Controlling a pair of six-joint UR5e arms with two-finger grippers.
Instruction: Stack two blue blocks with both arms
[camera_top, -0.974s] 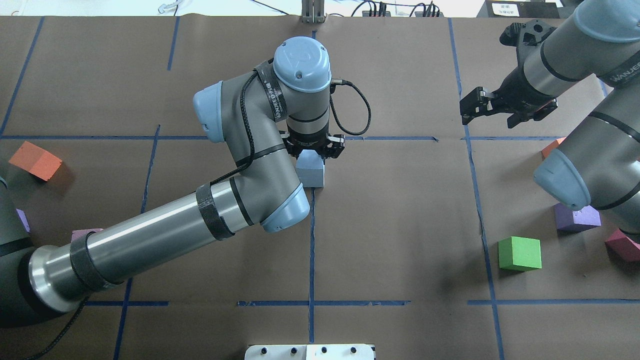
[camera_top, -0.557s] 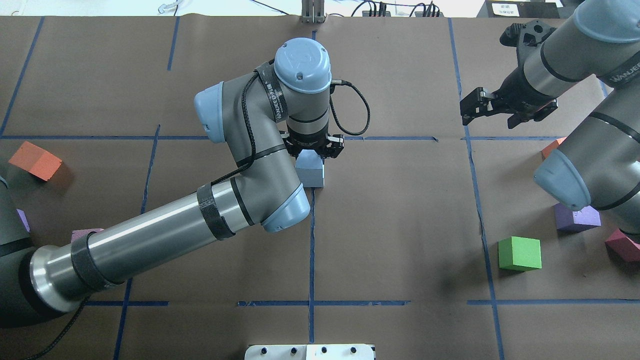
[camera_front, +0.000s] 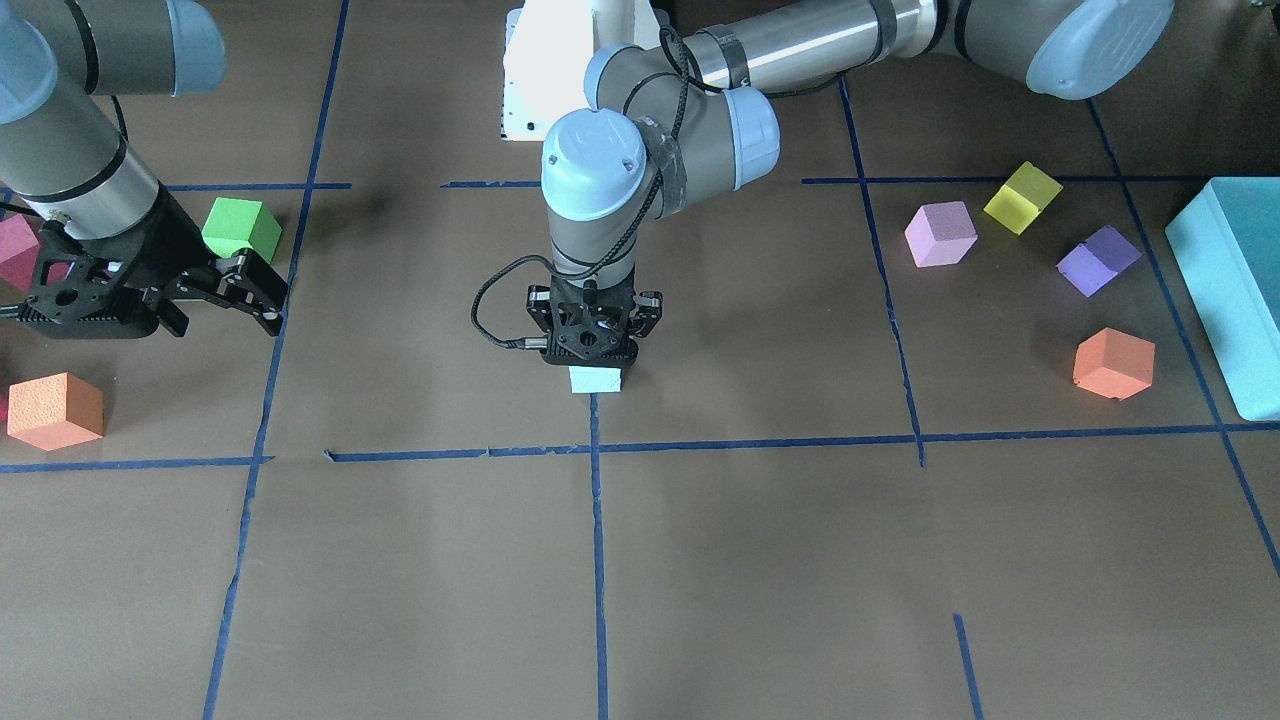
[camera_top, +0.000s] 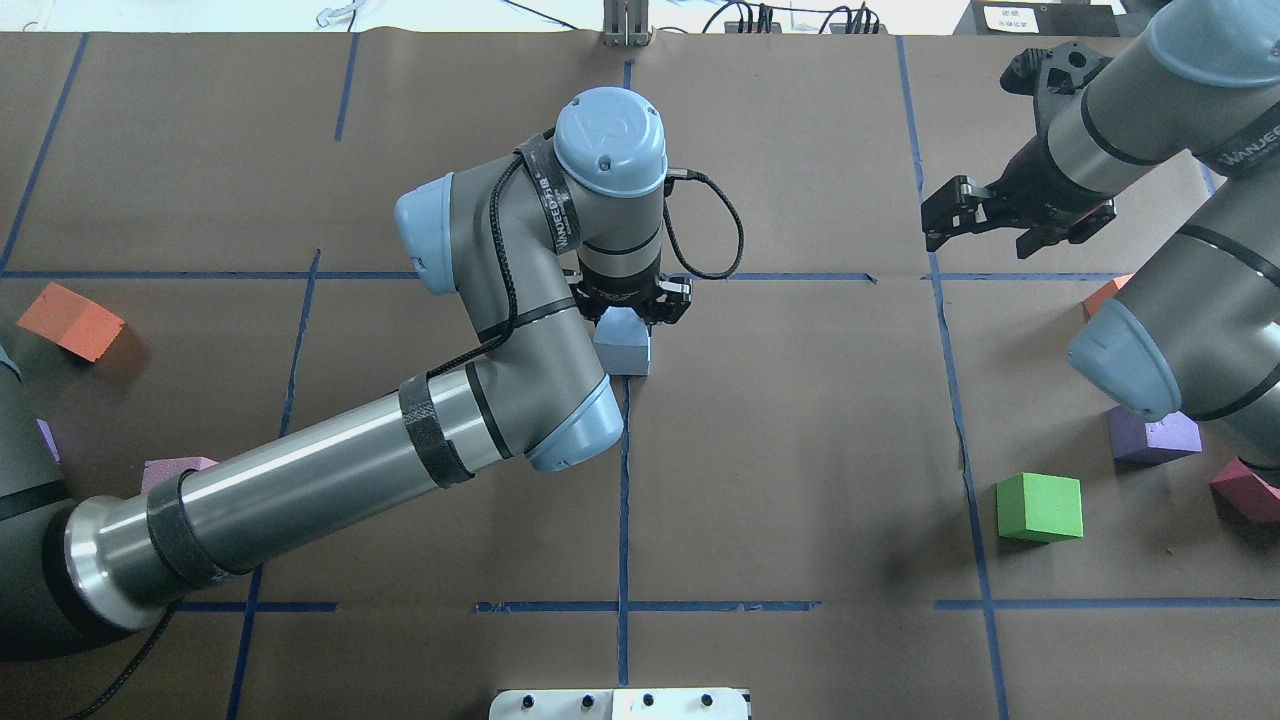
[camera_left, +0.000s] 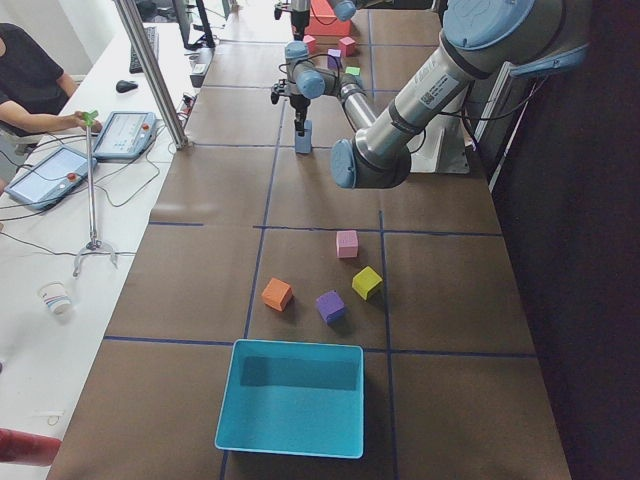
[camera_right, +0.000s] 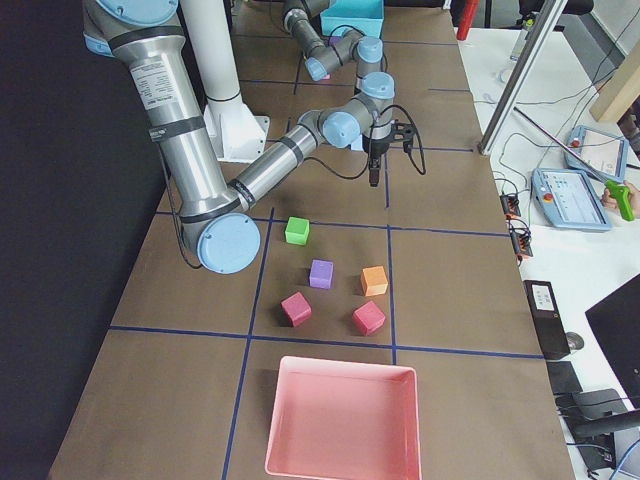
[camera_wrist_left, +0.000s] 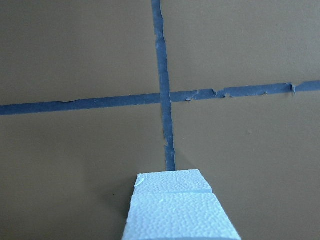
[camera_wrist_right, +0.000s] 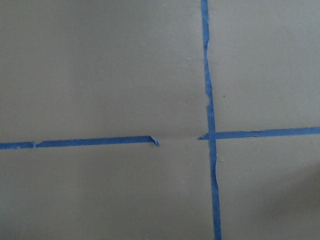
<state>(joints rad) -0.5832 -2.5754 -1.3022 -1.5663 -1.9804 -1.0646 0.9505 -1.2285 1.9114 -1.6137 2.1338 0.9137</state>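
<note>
Facing the robot, the left gripper is hanging directly over a small pale sky-blue foam cube at the middle of the brown paper-covered table. I cannot tell its grip. The right gripper is hovering spread and empty, off right. From the left end, the blue blocks are looking stacked two-high, so placing seems to be finishing. The next move is calling for a clean release and a straight lift.

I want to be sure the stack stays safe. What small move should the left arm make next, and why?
Probably raise the left gripper straight up, slowly, once the jaws are open. The left side view shows the blue blocks already as one column of two, the gripper directly above them. Sideways motion could topple them. I cannot tell whether the jaws are open.
</note>
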